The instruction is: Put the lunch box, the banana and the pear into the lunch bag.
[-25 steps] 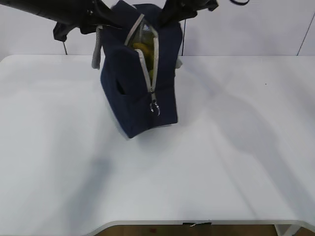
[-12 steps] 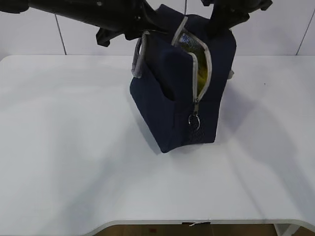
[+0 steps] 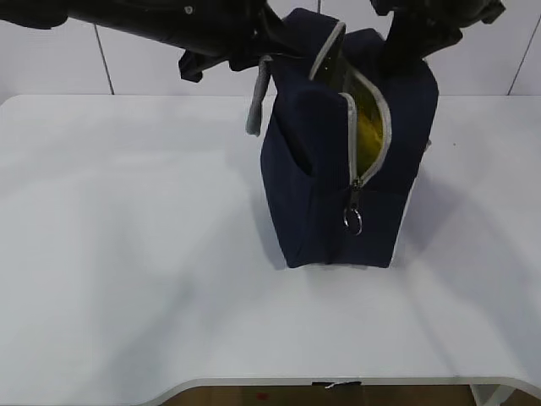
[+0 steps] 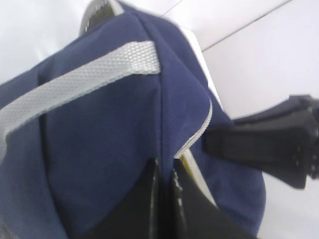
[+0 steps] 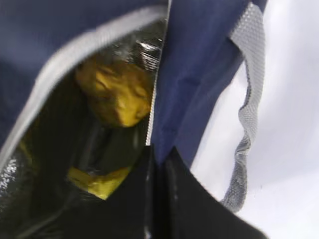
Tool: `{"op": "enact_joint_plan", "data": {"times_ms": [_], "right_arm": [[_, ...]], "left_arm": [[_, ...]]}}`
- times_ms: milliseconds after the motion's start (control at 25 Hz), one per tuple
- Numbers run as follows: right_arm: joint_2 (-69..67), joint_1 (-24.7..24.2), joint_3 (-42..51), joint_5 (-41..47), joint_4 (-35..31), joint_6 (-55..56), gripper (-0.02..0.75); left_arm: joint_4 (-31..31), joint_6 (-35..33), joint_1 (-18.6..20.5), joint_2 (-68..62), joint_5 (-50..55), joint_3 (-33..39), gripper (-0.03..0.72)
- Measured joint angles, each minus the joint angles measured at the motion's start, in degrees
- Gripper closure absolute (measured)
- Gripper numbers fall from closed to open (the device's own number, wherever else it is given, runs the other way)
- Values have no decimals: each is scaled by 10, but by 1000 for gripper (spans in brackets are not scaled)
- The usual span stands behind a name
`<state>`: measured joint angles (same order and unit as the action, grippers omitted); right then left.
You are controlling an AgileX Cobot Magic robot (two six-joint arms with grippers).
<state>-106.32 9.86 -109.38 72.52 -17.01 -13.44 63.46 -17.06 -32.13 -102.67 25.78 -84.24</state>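
The navy lunch bag hangs upright between my two grippers, its end zipper open and the ring pull dangling. My left gripper is shut on the bag's left top edge, beside a grey handle. On the opposite rim of the lunch bag, my right gripper is shut on the fabric, seen from outside as the right gripper. Inside against the silver lining sit the lumpy yellow pear and a yellow piece of banana. The lunch box is hidden.
The white table spreads around the bag, with a tiled wall behind it. The table's front edge runs along the bottom. A grey handle loop hangs outside the bag on the right.
Both grippers have carried the bag to the right and nearer the camera, still gripping its top edges. The zipper opening now faces the camera more squarely.
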Motion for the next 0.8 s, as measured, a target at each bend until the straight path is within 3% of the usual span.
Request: {"op": "enact_joint_plan", "data": {"times_ms": [800], "right_arm": [[5, 0, 28, -46, -10, 1, 727]], "left_arm": [[10, -7, 0, -21, -41, 0, 693]]}}
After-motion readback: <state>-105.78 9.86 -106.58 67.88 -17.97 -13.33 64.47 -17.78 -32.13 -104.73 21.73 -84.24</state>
